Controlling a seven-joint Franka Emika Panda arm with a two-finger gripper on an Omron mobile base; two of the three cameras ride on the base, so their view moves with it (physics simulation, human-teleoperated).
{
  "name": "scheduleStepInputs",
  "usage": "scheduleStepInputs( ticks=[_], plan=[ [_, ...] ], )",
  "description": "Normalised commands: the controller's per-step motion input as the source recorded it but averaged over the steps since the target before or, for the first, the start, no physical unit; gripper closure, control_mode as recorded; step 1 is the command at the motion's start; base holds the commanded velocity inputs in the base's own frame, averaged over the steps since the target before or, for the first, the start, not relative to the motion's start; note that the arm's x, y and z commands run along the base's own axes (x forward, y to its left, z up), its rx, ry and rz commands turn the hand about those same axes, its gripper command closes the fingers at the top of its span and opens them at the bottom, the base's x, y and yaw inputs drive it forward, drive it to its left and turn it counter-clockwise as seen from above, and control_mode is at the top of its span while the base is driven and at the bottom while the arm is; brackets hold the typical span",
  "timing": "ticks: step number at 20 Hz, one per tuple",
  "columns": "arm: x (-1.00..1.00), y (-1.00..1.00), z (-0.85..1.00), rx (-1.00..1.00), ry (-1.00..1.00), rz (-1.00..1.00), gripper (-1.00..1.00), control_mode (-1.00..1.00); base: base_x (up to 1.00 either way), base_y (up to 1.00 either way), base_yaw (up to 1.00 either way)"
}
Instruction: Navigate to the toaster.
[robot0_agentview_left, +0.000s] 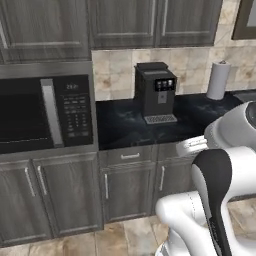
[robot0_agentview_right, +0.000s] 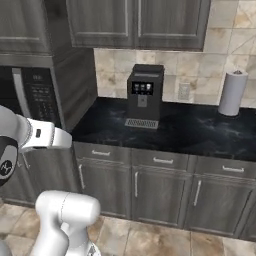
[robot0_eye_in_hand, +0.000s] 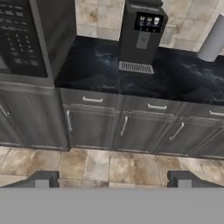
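While the pincer (robot0_eye_in_hand: 112, 180) is hanging spread and empty over the floor facing the bench (robot0_eye_in_hand: 183, 85), the toaster is lying somewhere out of frame, so I'm judging the base is needing to drive sideways.

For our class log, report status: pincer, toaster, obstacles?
Pincer open, holding nothing. Facing coffee machine, microwave and paper towel roll on dark counter. Cabinets ahead; floor open.
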Motion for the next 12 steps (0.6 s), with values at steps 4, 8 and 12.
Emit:
scheduleStepInputs(
  ticks=[4,8,12],
  plan=[
    [0.0,0.0,0.0,0.0,0.0,0.0,-1.0,1.0,0.62,1.0,0.02],
    [0.0,0.0,0.0,0.0,0.0,0.0,-1.0,1.0,0.66,1.0,0.19],
    [0.0,0.0,0.0,0.0,0.0,0.0,-1.0,1.0,0.37,1.0,0.17]
  ],
)
